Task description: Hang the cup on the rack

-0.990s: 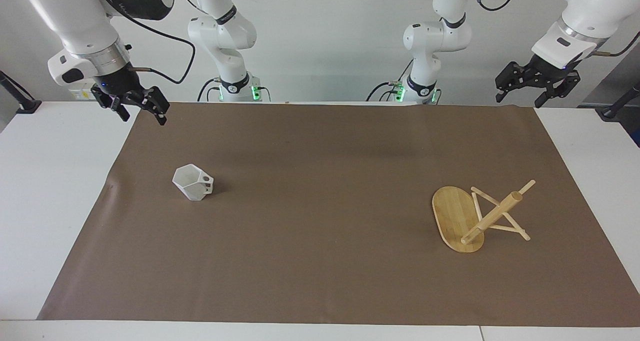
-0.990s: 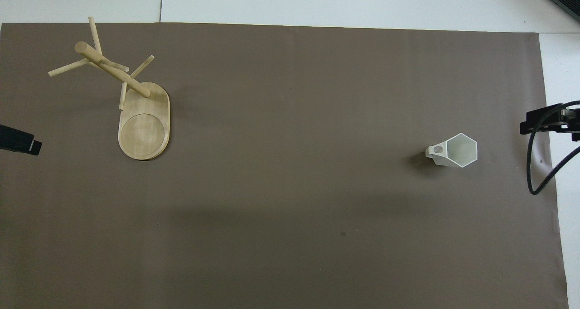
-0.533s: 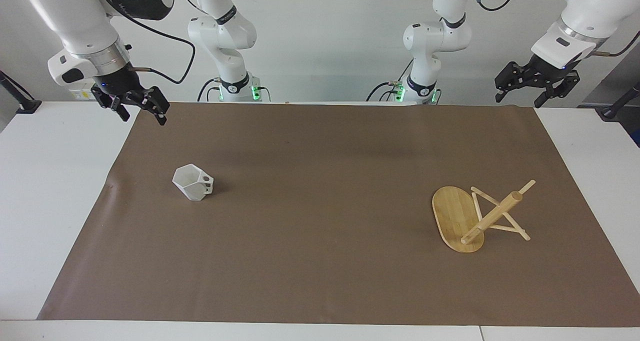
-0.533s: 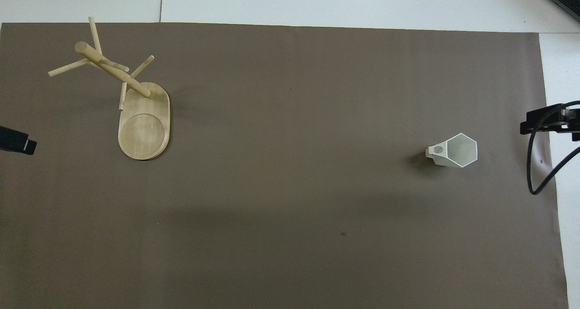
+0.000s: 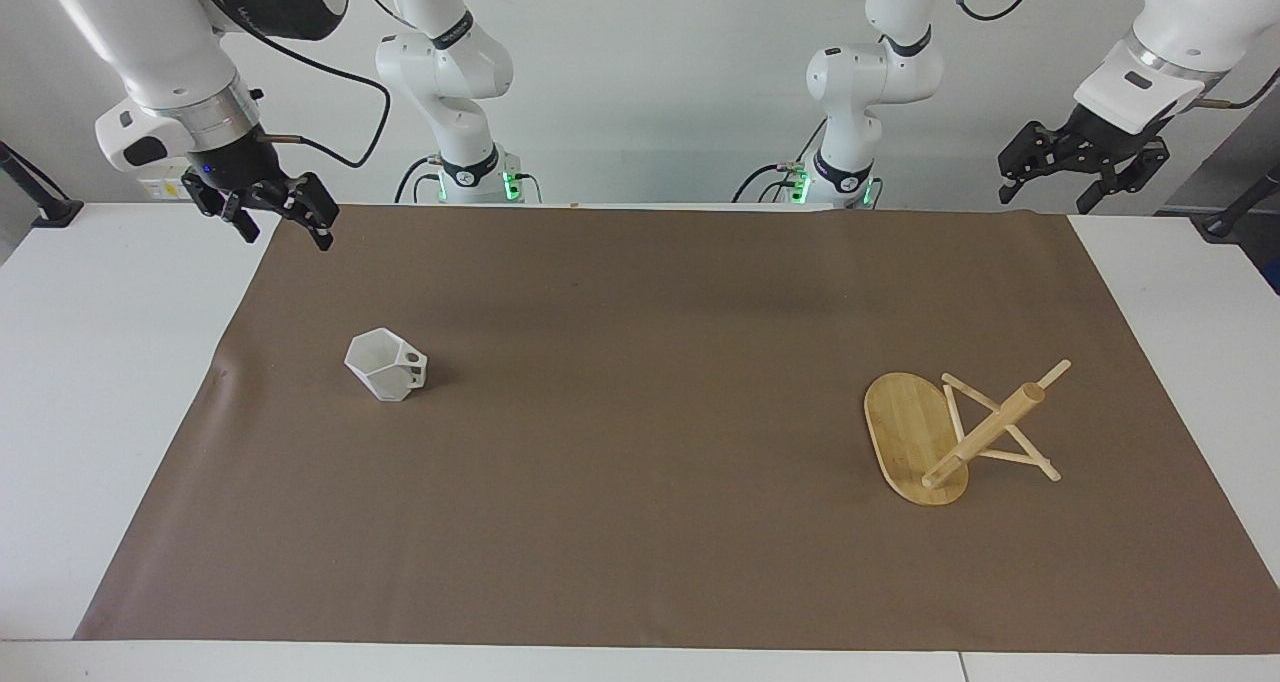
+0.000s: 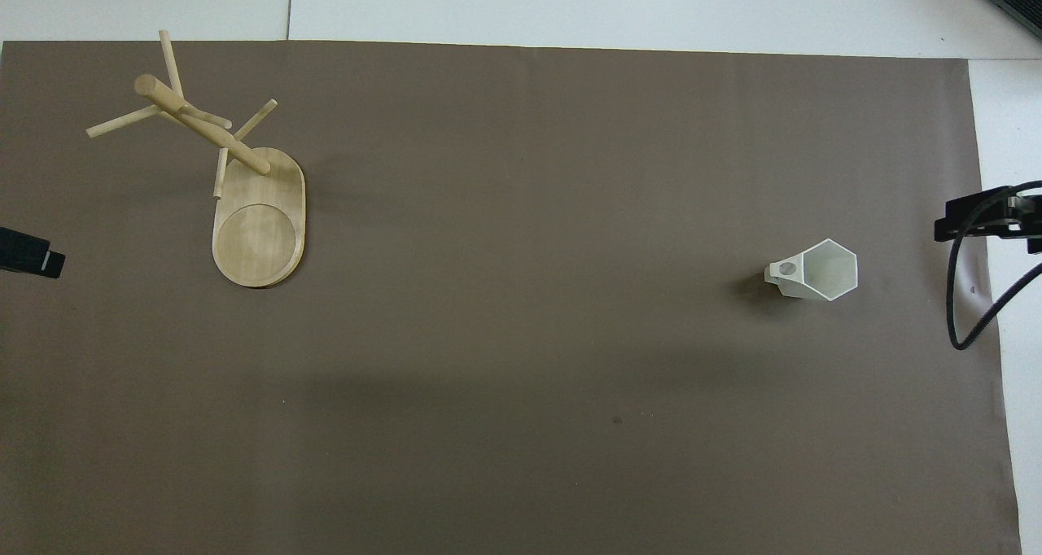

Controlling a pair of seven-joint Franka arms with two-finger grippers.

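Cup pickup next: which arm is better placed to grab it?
Right, I'd judge. The cup stands upright toward the right arm's end of the mat, and the right gripper hangs open above that end. The left gripper, also open, is up by the rack's end.

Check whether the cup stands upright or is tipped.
Upright: the cup rests on its base on the brown mat, open rim facing up.

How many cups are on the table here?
1. The white faceted cup stands upright on the brown mat toward the right arm's end of the table; nothing in view could hide another.
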